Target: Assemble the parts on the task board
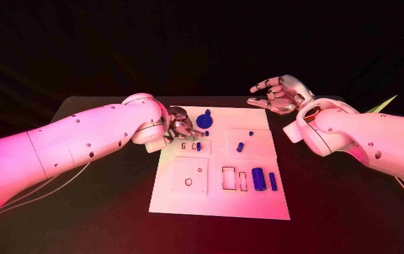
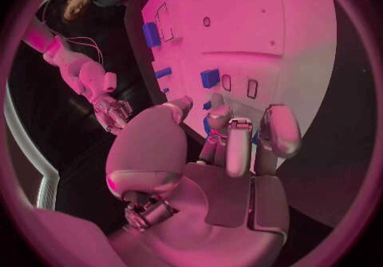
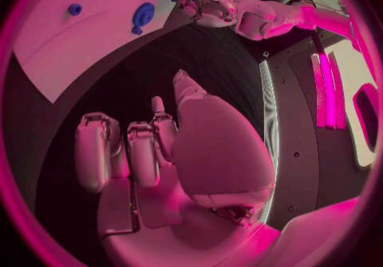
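The white task board (image 1: pixel 217 198) lies mid-table. A round blue knob part (image 1: pixel 205 119) stands at its far edge, and a small blue peg (image 1: pixel 240 146) further right. Two blue cylinders (image 1: pixel 258 179) lie side by side near the front right. My left hand (image 1: pixel 178 127) hovers over the board's far left corner, fingers curled toward the thumb beside a small blue piece (image 1: pixel 198 146). In the left wrist view a blue bit (image 2: pixel 207 125) shows behind those fingers (image 2: pixel 238 145); whether it is pinched is unclear. My right hand (image 1: pixel 278 95) hangs beyond the far right corner, fingers apart, holding nothing.
The board has several rectangular slots (image 1: pixel 229 178) and a round hole (image 1: pixel 188 181). Black table (image 1: pixel 101 207) surrounds it on all sides. In the right wrist view the board (image 3: pixel 72 50), the knob part (image 3: pixel 143 15) and my left hand (image 3: pixel 203 5) show past my right hand (image 3: pixel 159 152).
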Robot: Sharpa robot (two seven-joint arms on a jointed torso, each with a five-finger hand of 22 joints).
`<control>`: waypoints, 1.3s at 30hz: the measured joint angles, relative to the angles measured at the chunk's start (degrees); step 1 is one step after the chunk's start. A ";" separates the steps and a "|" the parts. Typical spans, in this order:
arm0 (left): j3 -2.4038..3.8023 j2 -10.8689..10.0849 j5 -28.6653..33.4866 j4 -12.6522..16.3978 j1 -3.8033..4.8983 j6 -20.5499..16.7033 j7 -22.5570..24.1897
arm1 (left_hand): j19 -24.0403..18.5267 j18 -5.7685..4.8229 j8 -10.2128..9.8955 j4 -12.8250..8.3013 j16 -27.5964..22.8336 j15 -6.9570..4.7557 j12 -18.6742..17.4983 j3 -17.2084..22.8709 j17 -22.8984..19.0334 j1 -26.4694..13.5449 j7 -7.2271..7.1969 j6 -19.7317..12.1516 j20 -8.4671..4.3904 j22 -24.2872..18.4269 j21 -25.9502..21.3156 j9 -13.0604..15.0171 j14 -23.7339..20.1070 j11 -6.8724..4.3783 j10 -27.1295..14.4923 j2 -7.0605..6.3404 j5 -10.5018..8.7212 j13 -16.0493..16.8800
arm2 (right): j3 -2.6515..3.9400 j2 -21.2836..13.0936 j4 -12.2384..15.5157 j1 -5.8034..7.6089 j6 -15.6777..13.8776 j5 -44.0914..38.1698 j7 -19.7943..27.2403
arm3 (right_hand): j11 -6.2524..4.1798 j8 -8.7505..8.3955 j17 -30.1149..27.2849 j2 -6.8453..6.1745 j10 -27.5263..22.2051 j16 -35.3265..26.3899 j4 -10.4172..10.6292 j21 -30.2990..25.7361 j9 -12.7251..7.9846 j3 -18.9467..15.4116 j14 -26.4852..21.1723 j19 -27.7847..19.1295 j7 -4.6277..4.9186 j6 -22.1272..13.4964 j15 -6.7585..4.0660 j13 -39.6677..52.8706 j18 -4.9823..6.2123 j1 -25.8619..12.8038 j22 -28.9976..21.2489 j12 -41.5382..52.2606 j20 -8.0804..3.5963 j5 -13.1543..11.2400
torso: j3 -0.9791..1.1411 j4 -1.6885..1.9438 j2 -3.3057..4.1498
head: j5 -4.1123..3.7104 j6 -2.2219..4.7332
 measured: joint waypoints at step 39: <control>-1.26 2.68 2.23 -3.16 0.09 6.08 -0.51 | 0.01 0.00 0.68 -0.16 0.00 -0.01 0.00 -3.15 0.00 -0.45 -0.61 -0.62 -0.01 0.41 0.65 1.17 0.01 -0.20 0.17 0.47 0.00 0.00 | -0.01 0.36 -0.42 0.00 0.66 -0.04 -0.28 | -0.11 0.00 0.00 0.00 -0.12 0.00 0.00 0.00 0.00 0.00 0.01 0.00 -0.14 -0.44 -0.01 0.00 0.00 0.00 0.00 0.00 0.00 0.44 | -0.10 0.05 0.05 | 0.16 -0.46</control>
